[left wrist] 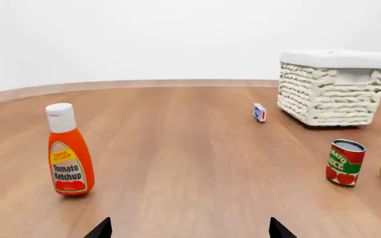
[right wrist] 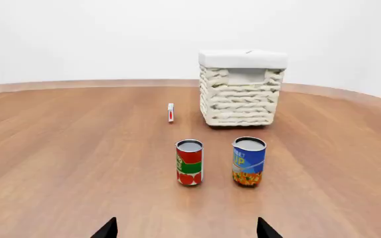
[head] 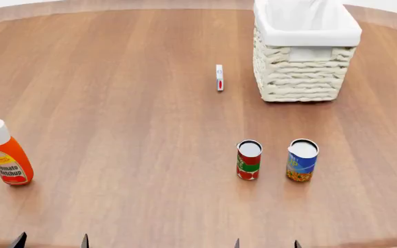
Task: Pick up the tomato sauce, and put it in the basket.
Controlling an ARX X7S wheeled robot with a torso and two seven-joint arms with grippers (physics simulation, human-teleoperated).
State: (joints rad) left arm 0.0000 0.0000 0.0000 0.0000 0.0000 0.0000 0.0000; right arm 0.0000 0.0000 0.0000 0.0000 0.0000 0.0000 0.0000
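the tomato sauce [head: 249, 160] stands upright on the counter [head: 130, 129], a small can with a red and green label and a pale silvery top. just beside it, toward the robot's right and not touching, stands a blue and yellow can [head: 302, 160], also upright. the basket [head: 302, 77] sits farther back on the counter, well apart from both cans, its cream woven sides topped by a white liner folded over the rim. near the basket's left side a small white and red box [head: 219, 77] stands on edge. far off toward the robot's left, a ketchup bottle [head: 8, 153] with a white cap stands upright, well apart from everything else.

the counter is a wide wooden surface with warm brown grain and a curved far edge; behind it the room shows only a plain white wall [right wrist: 111, 39].

the left gripper [head: 51, 241] and the right gripper [head: 266, 243] show only as dark fingertips at the near edge of the head view, each pair spread wide with nothing between them, both short of the objects
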